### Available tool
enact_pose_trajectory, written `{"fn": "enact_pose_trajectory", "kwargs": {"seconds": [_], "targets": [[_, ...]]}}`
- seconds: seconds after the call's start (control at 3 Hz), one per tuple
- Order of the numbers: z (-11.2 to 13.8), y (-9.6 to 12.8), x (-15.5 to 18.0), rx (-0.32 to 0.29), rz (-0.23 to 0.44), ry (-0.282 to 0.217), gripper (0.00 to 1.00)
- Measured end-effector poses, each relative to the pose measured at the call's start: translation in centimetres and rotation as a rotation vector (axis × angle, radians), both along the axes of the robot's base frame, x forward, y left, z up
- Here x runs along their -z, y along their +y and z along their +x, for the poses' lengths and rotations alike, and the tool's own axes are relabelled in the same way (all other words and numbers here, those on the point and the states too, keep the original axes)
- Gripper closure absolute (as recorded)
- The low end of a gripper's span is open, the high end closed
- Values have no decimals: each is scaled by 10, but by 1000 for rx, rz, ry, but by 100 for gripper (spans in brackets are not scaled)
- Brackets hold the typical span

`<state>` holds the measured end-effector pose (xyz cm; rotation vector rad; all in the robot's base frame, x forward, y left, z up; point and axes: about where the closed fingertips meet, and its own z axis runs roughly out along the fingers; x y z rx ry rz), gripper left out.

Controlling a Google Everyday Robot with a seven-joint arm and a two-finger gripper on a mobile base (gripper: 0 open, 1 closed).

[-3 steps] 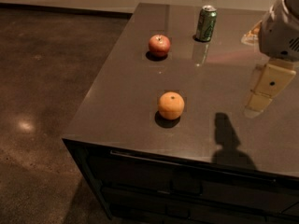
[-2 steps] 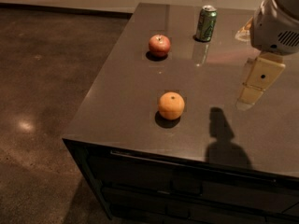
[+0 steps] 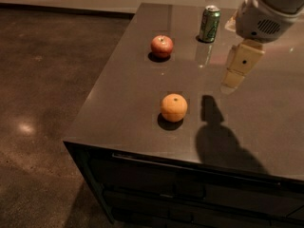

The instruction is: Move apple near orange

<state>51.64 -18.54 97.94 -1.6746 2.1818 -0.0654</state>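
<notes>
The red apple (image 3: 162,46) sits on the dark table top (image 3: 123,94) toward the far left. The orange (image 3: 174,107) sits nearer the front edge, well apart from the apple. My gripper (image 3: 236,74) hangs above the table at the right, to the right of both fruits and touching neither. It holds nothing that I can see. Its shadow falls on the table to the right of the orange.
A green soda can (image 3: 209,23) stands upright at the back of the table, to the right of the apple. The table's left edge drops to a dark floor (image 3: 42,89). Drawer fronts (image 3: 190,189) run below the front edge.
My gripper and arm have moved left and toward the back of the table, closer to the can and the fruits. The apple, orange and can have not moved.
</notes>
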Motion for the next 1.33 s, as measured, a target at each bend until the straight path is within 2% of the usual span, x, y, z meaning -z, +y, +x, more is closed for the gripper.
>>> {"fn": "enact_pose_trajectory", "kwargs": {"seconds": [0.33,1.0,1.33], "targets": [[28,9,3,14,34,-17,0],[97,30,17,64,94,2,0],[136,34,22,119,151,4,0]]}}
